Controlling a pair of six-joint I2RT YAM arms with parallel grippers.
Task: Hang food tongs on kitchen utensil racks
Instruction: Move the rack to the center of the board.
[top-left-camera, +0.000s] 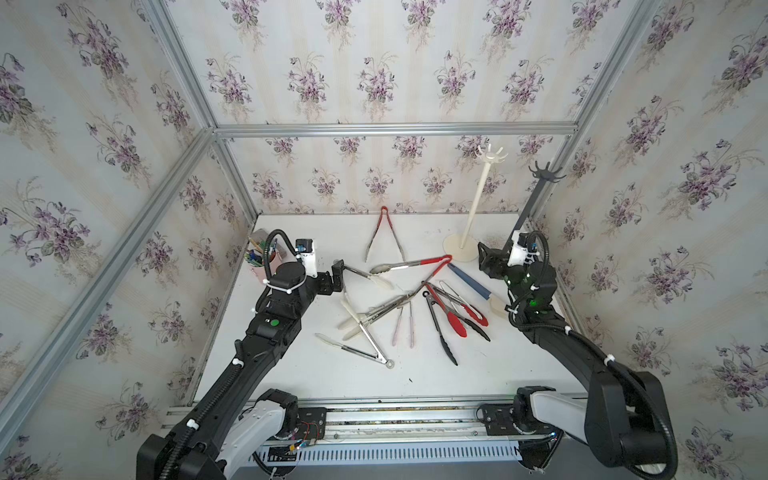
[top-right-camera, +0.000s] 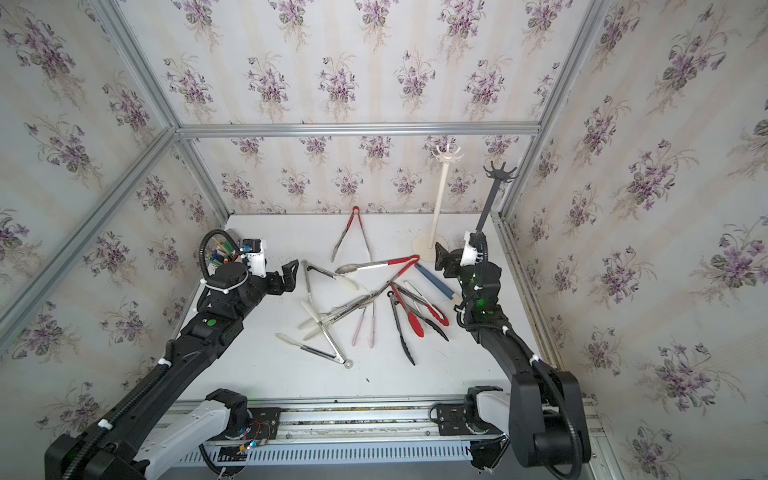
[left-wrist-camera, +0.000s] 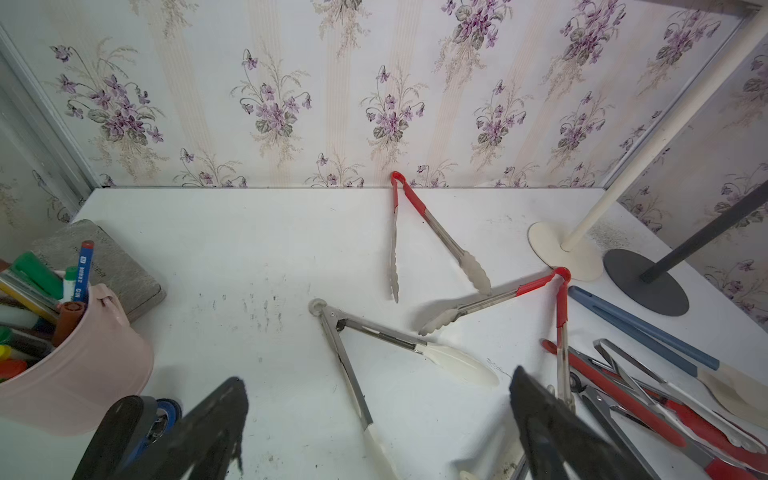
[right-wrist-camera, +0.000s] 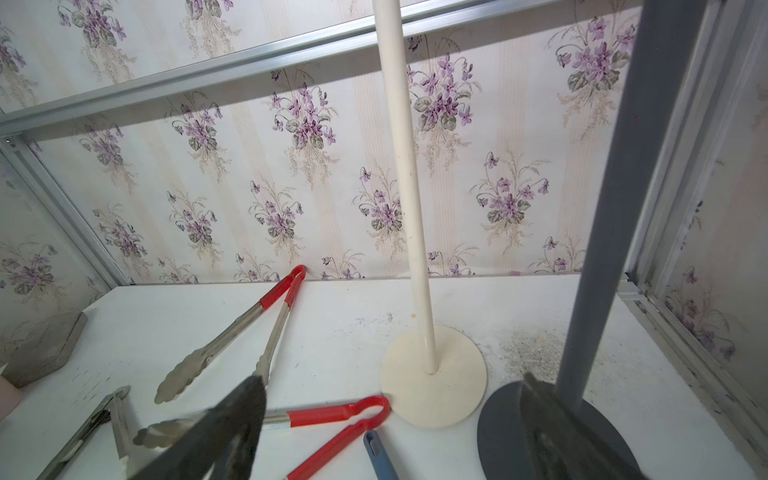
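Several food tongs lie scattered on the white table (top-left-camera: 291, 374). One red-handled pair (top-left-camera: 384, 235) is at the back. Another red-handled pair (top-left-camera: 415, 266) lies beside blue tongs (top-left-camera: 469, 282). Black, red, pink and cream ones are heaped in the middle (top-left-camera: 386, 307). The cream-white utensil rack (top-left-camera: 477, 199) and the dark grey one (top-left-camera: 534, 197) stand at the back right, their hooks bare. My left gripper (top-left-camera: 338, 274) hangs open over steel cream-tipped tongs (left-wrist-camera: 415, 345). My right gripper (top-left-camera: 486, 259) is open, holding nothing, high over the table in front of the racks.
A pink cup of pens and markers (top-left-camera: 262, 266) stands at the left edge behind my left arm, with a grey box (left-wrist-camera: 104, 266) behind it. Wallpapered walls on aluminium frames close three sides. A metal rail (top-left-camera: 395, 415) runs along the front.
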